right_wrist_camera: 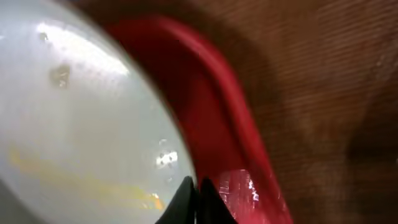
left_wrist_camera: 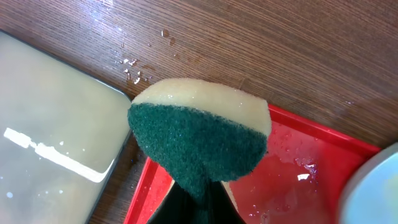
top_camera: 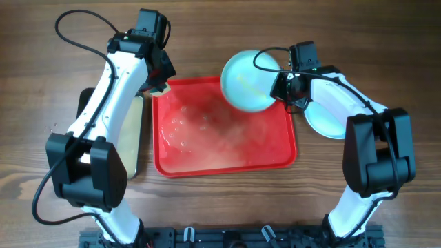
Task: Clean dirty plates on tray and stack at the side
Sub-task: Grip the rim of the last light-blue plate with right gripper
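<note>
The red tray point(top_camera: 224, 141) lies wet in the middle of the table, with no plate lying flat on it. My right gripper point(top_camera: 280, 88) is shut on the rim of a pale blue plate point(top_camera: 248, 81), holding it tilted over the tray's far right corner. In the right wrist view the fingertips point(right_wrist_camera: 186, 198) pinch the edge of that plate point(right_wrist_camera: 81, 124), which carries yellowish smears, above the tray's rim point(right_wrist_camera: 217, 112). A second pale blue plate point(top_camera: 325, 118) rests on the table to the right of the tray, partly under the right arm. My left gripper point(top_camera: 160, 81) is shut on a green and yellow sponge point(left_wrist_camera: 199, 140) at the tray's far left corner point(left_wrist_camera: 298, 162).
A smaller dark-rimmed tray point(top_camera: 136, 131) with pale beige liquid point(left_wrist_camera: 50, 143) sits left of the red tray, under the left arm. Water drops point(left_wrist_camera: 132, 70) dot the wooden table beyond it.
</note>
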You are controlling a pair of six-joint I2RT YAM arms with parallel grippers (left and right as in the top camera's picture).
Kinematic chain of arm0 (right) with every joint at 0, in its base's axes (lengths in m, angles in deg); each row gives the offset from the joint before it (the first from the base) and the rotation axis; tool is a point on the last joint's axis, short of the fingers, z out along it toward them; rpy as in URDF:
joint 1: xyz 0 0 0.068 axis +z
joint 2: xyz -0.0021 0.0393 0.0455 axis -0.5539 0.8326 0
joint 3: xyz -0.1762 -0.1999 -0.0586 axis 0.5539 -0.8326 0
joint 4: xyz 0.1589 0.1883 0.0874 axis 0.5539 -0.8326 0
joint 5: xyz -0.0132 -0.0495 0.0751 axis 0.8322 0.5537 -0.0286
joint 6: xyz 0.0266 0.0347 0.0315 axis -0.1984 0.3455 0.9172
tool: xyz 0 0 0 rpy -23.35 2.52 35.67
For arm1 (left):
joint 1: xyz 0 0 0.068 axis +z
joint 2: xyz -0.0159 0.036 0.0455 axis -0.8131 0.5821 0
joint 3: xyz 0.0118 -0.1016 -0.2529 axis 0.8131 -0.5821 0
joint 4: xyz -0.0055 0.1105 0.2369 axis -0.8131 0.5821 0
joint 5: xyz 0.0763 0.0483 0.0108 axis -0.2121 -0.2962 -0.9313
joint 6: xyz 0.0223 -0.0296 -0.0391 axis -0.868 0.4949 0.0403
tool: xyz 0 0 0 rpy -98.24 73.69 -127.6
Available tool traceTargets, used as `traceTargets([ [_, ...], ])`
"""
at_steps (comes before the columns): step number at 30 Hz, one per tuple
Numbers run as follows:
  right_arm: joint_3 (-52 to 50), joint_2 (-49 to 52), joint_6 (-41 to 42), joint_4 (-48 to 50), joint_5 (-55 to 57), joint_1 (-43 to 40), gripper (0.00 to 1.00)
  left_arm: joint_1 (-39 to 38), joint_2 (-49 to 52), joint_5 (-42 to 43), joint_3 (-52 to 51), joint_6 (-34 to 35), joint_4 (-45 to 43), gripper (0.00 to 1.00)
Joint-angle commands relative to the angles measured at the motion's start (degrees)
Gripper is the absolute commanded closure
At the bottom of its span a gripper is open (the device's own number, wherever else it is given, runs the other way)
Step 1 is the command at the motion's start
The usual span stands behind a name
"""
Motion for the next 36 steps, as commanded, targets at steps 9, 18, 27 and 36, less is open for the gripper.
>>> traceTargets([
  [9, 0.72, -5.86, -20.52, -20.26, -7.54, 6.93, 0.81, 0.15, 0.22, 0.28, 0.9, -0.26, -0.79, 0.96],
  [18, 0.72, -4.02, -41.46, -1.86, -4.42, 7.85, 0.47, 0.15, 0.22, 0.28, 0.9, -0.26, -1.07, 0.96],
  [27, 0.72, 5.95, -40.81, 3.34, -4.59, 8.22, 0.64, 0.15, 0.22, 0.28, 0.87, -0.26, -1.07, 0.96],
  [36, 0.72, 5.25, 7.04, -4.35, -8.31, 8.83, 0.96, 0.15, 0.22, 0.28, 0.87, -0.26, -1.03, 0.96],
])
